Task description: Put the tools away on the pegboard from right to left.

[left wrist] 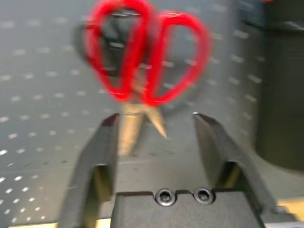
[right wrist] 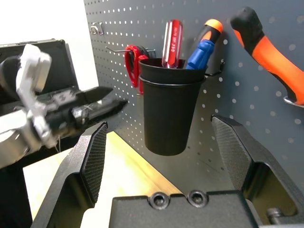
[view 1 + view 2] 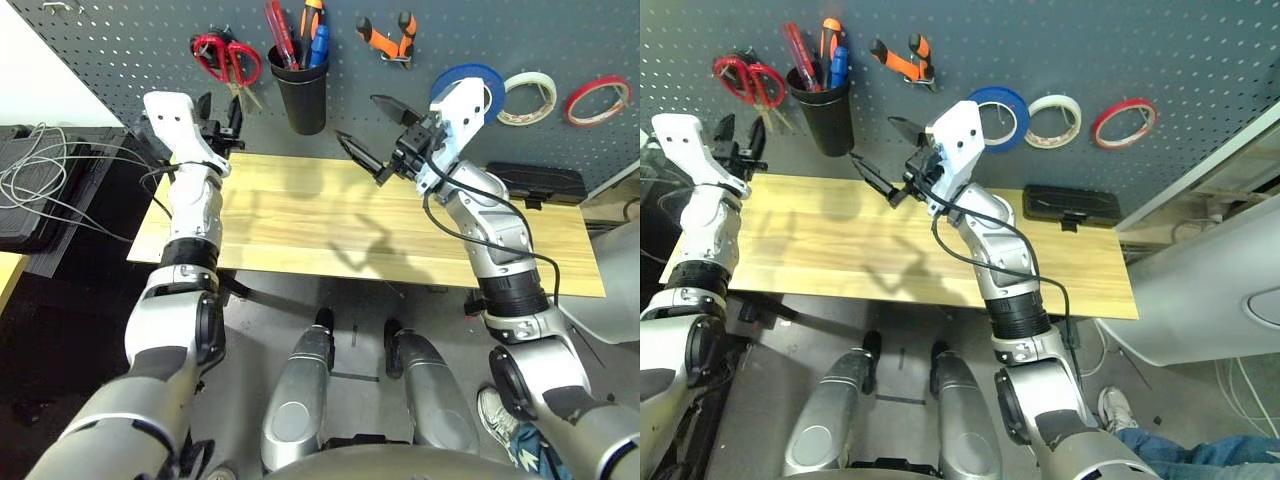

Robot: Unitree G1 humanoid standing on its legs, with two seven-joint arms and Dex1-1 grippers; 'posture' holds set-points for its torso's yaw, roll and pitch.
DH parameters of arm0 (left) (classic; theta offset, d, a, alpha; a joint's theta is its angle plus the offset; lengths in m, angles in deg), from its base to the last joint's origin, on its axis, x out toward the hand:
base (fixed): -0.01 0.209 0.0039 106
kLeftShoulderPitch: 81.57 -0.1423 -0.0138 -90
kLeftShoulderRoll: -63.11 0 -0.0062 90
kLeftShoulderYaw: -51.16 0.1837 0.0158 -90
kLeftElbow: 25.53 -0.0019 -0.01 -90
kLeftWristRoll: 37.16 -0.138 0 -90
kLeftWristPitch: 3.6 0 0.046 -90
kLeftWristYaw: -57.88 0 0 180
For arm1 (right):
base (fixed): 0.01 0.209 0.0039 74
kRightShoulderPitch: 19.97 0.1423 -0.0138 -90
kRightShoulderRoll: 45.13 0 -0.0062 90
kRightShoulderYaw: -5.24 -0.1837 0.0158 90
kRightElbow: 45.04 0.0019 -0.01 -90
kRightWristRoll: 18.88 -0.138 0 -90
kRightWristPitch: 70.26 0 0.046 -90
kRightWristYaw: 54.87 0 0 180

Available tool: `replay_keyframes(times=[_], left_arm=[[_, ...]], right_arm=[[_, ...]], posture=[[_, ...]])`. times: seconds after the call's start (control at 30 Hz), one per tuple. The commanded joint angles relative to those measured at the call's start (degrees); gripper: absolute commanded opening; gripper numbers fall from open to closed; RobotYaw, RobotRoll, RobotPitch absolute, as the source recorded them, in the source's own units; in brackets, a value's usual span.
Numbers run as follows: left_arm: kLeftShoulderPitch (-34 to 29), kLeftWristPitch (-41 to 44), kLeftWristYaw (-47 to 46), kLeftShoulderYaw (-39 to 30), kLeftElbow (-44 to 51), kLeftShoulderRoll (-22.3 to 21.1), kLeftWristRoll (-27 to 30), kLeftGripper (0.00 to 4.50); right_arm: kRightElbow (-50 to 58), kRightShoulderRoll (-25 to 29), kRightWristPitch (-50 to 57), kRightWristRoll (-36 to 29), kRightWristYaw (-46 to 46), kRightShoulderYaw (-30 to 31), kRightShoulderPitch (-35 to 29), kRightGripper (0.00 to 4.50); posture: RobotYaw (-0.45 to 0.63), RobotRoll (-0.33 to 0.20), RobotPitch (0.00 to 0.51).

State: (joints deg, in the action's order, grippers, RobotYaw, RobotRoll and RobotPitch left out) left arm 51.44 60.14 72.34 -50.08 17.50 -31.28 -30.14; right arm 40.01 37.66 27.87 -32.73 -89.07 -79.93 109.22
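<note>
Red scissors [image 3: 226, 58] hang on the pegboard [image 3: 120, 45] at far left, just beyond the left pincer [image 3: 221, 122], which gapes empty like the right pincer [image 3: 377, 140].

1. The red-handled scissors [image 1: 145, 61] hanging on the dark grey-blue perforated pegboard [image 1: 38, 95] are blurred in the left wrist view; their hook cannot be made out.
2. The black plastic cup [image 2: 171, 107] hides the shafts of the screwdrivers standing in it.
3. The orange-and-black-handled pliers [image 2: 270, 52] are cut off by the right wrist picture's edge.
</note>
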Motion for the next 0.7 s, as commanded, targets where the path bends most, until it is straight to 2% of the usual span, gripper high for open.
replay_keyframes(times=[0.03,0.17,0.33,0.53,0.7], left_arm=[[-7.13,2.65,0.73,2.93,6.74,1.49,-2.01,4.48],[-12.82,5.9,0.38,4.46,13.45,2.68,-2.4,4.48],[-16.56,8.76,0.28,5.48,16.73,3.83,-3.13,4.48],[-16.08,9.59,-0.01,6.15,14.9,4.73,-3.6,4.48],[-15.02,9.51,0.59,6.46,12.21,4.95,-3.82,4.48]], right_arm=[[-2.3,-0.11,0.0,0.8,1.44,-0.38,-2.12,4.5],[-5.5,-0.19,-0.15,2.48,4.32,-0.64,-3.81,4.5],[-11.64,0.38,-2.02,6.11,9.19,-0.91,-6.8,4.5],[-19.98,0.72,-6.11,8.57,13.43,-2.46,-7.74,4.5],[-24.78,0.11,-5.96,8.03,17.93,-5.76,-6.68,4.5]], posture=[[0.03,0.0,0.295],[0.04,0.0,0.297],[0.05,0.0,0.3],[0.05,0.0,0.283],[0.03,0.0,0.277]])
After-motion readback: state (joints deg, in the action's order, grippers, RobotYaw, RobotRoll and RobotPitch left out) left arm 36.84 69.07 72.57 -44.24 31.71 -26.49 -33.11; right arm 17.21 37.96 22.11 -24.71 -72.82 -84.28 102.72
